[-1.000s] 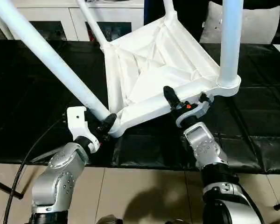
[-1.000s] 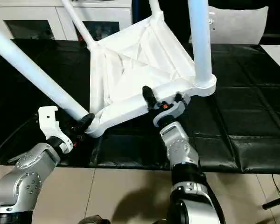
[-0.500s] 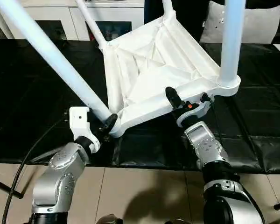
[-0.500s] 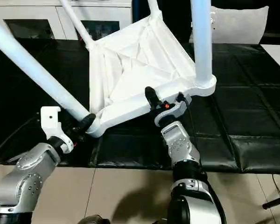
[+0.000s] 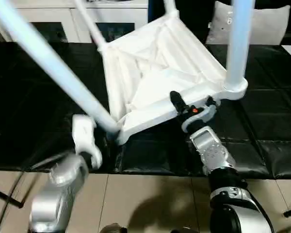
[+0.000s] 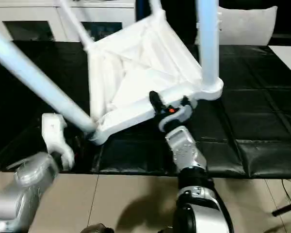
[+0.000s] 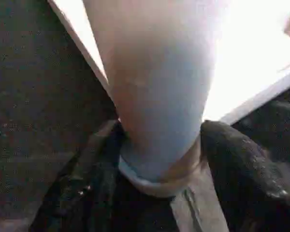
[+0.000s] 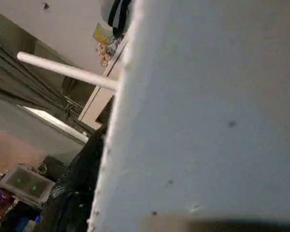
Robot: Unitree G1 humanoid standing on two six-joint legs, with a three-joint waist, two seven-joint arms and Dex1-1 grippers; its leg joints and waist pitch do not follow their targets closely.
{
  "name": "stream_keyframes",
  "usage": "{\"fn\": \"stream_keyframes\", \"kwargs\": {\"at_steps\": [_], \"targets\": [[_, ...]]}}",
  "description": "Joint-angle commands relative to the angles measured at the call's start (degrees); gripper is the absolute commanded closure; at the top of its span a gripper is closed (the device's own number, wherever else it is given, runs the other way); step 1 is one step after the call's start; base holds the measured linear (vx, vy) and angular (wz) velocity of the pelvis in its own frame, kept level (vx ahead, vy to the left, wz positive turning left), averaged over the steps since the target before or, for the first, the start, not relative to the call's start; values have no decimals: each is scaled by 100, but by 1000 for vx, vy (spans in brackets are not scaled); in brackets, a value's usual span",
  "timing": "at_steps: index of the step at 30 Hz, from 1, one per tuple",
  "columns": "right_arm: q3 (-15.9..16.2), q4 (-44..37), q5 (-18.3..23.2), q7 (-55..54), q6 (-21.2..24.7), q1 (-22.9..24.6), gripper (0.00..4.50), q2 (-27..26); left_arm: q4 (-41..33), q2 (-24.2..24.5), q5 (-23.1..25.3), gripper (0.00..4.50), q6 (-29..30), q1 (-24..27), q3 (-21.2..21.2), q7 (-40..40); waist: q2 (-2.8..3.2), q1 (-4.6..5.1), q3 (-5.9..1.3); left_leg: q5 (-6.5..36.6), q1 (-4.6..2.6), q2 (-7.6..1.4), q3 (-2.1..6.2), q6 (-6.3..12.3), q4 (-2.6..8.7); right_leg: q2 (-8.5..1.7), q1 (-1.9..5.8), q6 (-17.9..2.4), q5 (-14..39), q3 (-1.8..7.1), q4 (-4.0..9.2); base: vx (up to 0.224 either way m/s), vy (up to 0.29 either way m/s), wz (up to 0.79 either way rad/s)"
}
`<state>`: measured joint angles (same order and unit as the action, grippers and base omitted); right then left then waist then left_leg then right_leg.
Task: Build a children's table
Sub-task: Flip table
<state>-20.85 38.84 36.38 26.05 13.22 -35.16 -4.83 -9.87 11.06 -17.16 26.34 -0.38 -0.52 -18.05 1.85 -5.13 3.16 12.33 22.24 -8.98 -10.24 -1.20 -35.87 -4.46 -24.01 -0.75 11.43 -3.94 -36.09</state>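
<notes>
**Upturned table held at its near rim**

The table (image 5: 160,73) lay upside down and tilted on the black counter (image 5: 271,111), at the centre of the head views, ribbed underside facing up. All four legs stood in their corner sockets: one leg (image 5: 53,68) ran toward the upper left of the frame, another (image 5: 238,43) rose at the upper right. The left gripper (image 7: 154,193) sat at the near left socket, its fingers (image 7: 241,169) on either side of the leg base; whether they gripped it could not be told. The right gripper (image 5: 189,109) had its fingers closed over the near rim at centre. A white cabinet (image 5: 63,24) stood at the top left.
</notes>
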Motion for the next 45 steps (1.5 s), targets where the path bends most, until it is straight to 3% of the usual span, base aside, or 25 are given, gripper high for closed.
{"fn": "stream_keyframes", "kwargs": {"at_steps": [1,5,19,23,26,32,36,45], "targets": [[251,-765,-83,221,-341,-338,225,35,124,66,59,132,87,167,108,-137,-91,-24,-436,-313,-83,-383,116,777,361,-409,318,-1416,193,277,299,0,0,0],[147,-837,-72,164,-355,-361,225,46,51,101,-18,133,-35,231,40,-210,-78,-20,-436,-250,-84,-387,122,704,371,-412,324,-1424,173,281,293,0,0,0],[-115,-1551,62,-312,-525,-87,241,145,127,348,36,9,-384,340,-6,-514,-88,-62,-435,-332,-95,-378,117,642,367,-400,329,-1406,-159,290,257,0,0,0],[54,-2034,-265,-512,-573,99,246,257,24,678,170,0,-640,456,131,-889,-85,-84,-430,-348,-117,-382,127,635,375,-385,305,-1285,-40,286,267,0,0,0],[139,-2303,-500,-692,-618,187,247,315,-158,835,153,0,-702,483,243,-1195,-64,-111,-411,-107,-151,-396,110,463,402,-380,274,-1225,231,299,296,0,0,0],[203,-2572,-999,-1204,-923,254,247,388,-428,1072,137,0,-743,515,458,-1544,-56,-97,-382,298,-136,-374,110,111,455,-383,294,-1093,517,319,332,0,0,0],[289,-2722,-1333,-1489,-1054,303,248,483,-306,1152,241,0,-930,449,537,-1674,-69,-86,-395,295,-129,-363,115,80,454,-376,307,-1012,463,323,327,0,0,0],[445,-2889,-2077,-2184,-1336,321,249,682,59,1196,311,0,-1266,284,568,-1849,-74,-76,-371,719,-140,-355,120,-97,499,-368,278,-828,989,331,396,0,0,0]]}}
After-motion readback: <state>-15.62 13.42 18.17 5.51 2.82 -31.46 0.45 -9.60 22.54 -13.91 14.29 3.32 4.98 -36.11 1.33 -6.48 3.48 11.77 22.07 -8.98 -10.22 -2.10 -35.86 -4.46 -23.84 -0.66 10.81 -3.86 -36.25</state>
